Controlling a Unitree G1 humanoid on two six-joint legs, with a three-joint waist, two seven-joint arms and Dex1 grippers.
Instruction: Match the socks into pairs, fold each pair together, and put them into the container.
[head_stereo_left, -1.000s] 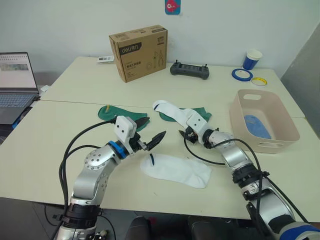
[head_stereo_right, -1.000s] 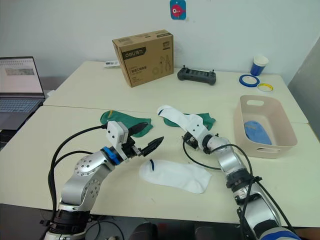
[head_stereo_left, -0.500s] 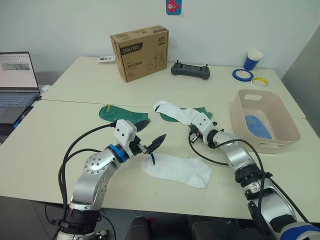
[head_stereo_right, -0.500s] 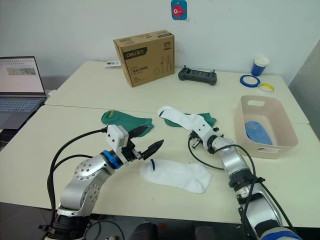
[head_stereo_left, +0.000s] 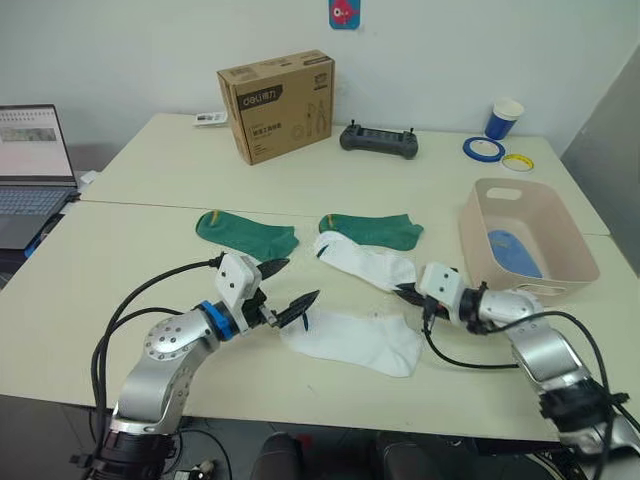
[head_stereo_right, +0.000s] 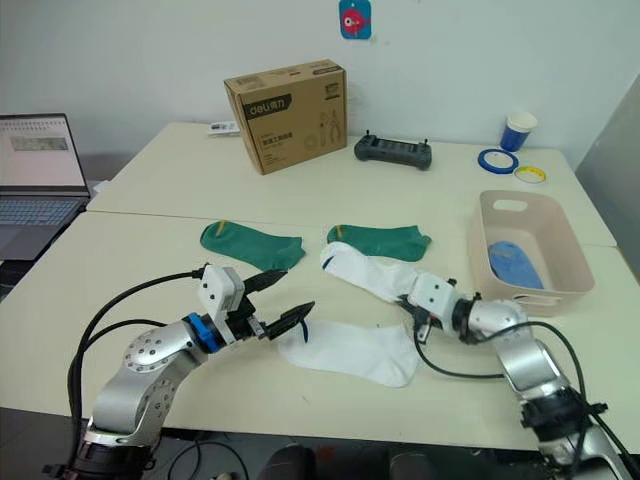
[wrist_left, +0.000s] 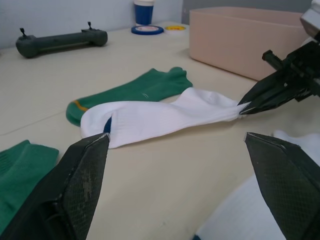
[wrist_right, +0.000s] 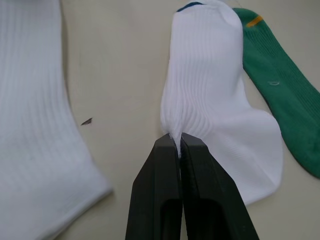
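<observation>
One white sock (head_stereo_left: 365, 264) lies on the pale table (head_stereo_left: 130, 270) with its cuff end pinched tight in the right gripper (wrist_right: 178, 141), and the other white sock (head_stereo_left: 355, 340) lies flat just in front of it, by the left gripper (head_stereo_left: 283, 291), whose fingers are spread wide and hold nothing. Two green socks (head_stereo_left: 246, 231) lie flat behind them, and a blue sock (head_stereo_left: 514, 250) sits in the pink container (head_stereo_left: 480, 240) at the right. Farther back are a brown box (head_stereo_left: 278, 105), a black controller (head_stereo_left: 379, 140), a blue cup (head_stereo_left: 504, 119), tape rolls (head_stereo_left: 485, 149), a laptop (head_stereo_left: 32, 170) at the left and a white wall (head_stereo_left: 150, 50).

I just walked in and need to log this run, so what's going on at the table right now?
The robot is sorting socks. Its right gripper is shut on the cuff end of one white sock, beside the second white sock. The left gripper hangs open by that second sock's toe. Two green socks lie apart behind them, and a blue sock is already in the pink container.
</observation>
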